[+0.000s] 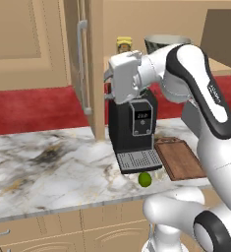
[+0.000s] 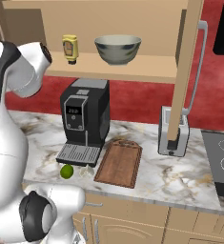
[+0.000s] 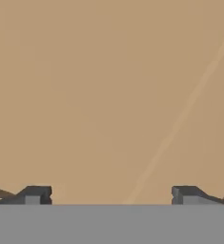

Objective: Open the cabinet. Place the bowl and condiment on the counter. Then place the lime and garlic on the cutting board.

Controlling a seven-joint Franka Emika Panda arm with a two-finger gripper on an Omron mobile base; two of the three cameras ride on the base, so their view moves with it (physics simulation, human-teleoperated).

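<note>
Here, coffee machine point(image 2: 85, 117) beside cutting board point(image 2: 119, 163), toaster point(image 2: 173, 132) behind.

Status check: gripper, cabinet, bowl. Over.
Gripper open, empty, close to tan wood. Cabinet doors open; bowl and condiment on shelf. Coffee machine stands below.

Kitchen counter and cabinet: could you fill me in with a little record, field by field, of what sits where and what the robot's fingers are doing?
cabinet: door swung open
bowl: on the cabinet shelf
condiment: on the same shelf, left of the bowl in the right base view
lime: on the counter, in front of the coffee machine
cutting board: on the counter beside the machine, nothing on it
toaster: on the counter, past the board
gripper: fingers spread wide, holding nothing, close to a tan wood surface
</note>
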